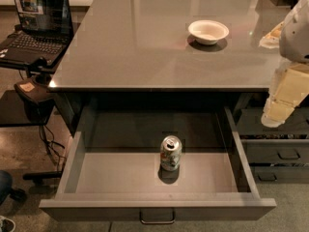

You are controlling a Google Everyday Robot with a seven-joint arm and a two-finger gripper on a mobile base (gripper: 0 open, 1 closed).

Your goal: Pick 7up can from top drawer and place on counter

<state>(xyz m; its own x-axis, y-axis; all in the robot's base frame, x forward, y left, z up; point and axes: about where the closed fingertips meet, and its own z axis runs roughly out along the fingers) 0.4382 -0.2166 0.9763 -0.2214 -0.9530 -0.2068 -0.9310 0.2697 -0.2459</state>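
Can (171,153) stands upright, top skyward, in top drawer (111,172); claw (276,114) hangs at right, state unclear.

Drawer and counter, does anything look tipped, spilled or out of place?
Nothing stands out. The can stands upright in the open drawer, the bowl sits upright on the counter, and no spill shows. The claw hangs at the right, apart from the can.

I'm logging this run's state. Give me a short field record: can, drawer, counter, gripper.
can: 7up can, upright on the drawer floor, near its middle
drawer: top drawer, pulled open
counter: counter, bearing a white bowl
gripper: gripper at the right edge, beside the open drawer, apart from the can
side: laptop at far left
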